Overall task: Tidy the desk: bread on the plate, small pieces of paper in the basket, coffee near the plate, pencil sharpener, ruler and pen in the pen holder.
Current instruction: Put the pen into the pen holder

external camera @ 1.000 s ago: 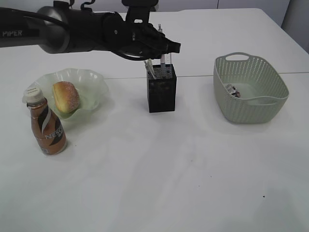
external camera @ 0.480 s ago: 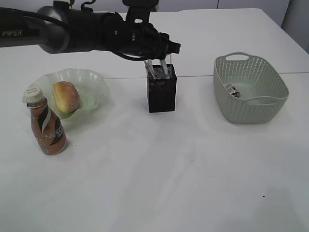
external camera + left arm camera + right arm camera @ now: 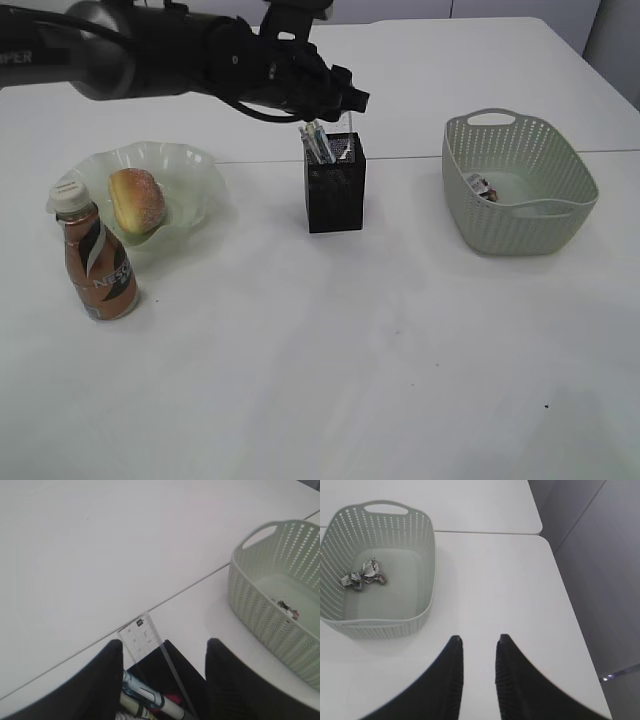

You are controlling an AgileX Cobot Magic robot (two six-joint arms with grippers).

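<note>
Ruler point(image 3: 141, 639) stands upright in the pen holder point(image 3: 335, 195), its clear top edge poking above the black mesh rim beside a blue-and-white pen point(image 3: 147, 699) and something pink I cannot make out. You would find it thin, stiff, light and slick, so it would slip from a loose pinch; if you ever need it again, take it by the flat faces near the top edge, squarely, since the lower part is buried among the other things.

Your left gripper point(image 3: 345, 100) hovers just above the holder, and in the left wrist view the ruler rises between the two dark fingers point(image 3: 95, 685) with clear gaps on both sides. The jaws stand apart and touch nothing: the ruler is let go and rests on its own inside the cup.

Your right gripper point(image 3: 477, 672) hangs over bare desk point(image 3: 400, 350) near the basket point(image 3: 395, 600), fingers partly parted with nothing between them.

Around this, the bread point(image 3: 136, 200) sits on the plate point(image 3: 195, 165), the coffee point(image 3: 95, 260) stands just beside the plate, and crumpled paper bits point(image 3: 362, 575) lie in the basket. By my reading the tidying is about done; lift the left arm straight up so you do not knock the holder.
</note>
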